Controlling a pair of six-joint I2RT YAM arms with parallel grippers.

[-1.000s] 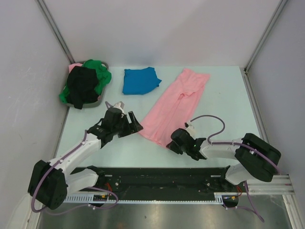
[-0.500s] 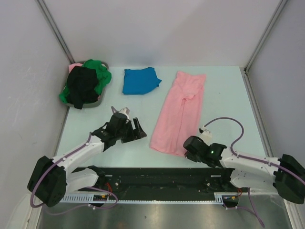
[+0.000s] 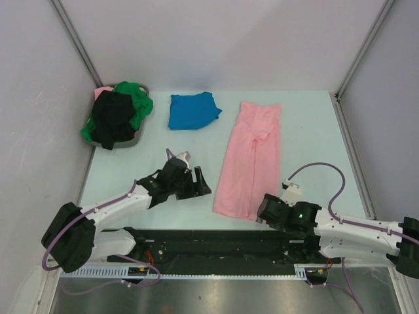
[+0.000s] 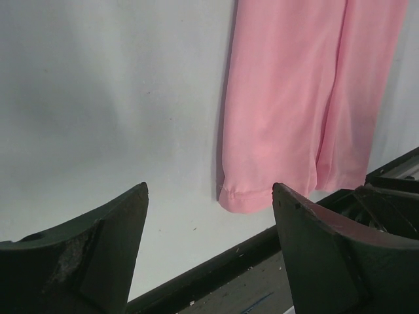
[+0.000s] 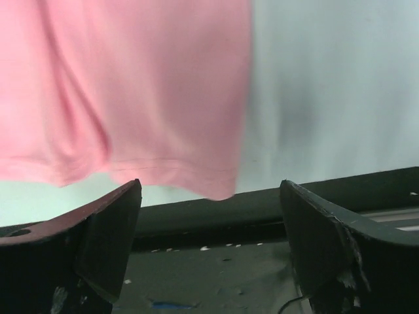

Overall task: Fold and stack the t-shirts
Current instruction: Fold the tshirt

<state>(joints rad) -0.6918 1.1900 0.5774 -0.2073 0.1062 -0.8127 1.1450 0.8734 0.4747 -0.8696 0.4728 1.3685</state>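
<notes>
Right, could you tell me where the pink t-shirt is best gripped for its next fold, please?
Take the pink t-shirt by its near hem, left claw and right claw on a corner each, from the near edge: it lies flat as a strip running away from the arms.

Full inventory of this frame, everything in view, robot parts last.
pink t-shirt: 1, light pink, folded into a long strip, table centre-right
blue t-shirt: 1, bright blue, folded, far centre
green t-shirt: 1, green, heaped in the basket
black t-shirt: 1, black, on top in the basket
basket: 1, grey, far-left corner
table: 1, pale
left gripper: 1, black, open, empty, left of the pink hem
right gripper: 1, black, open, empty, at the pink hem
</notes>
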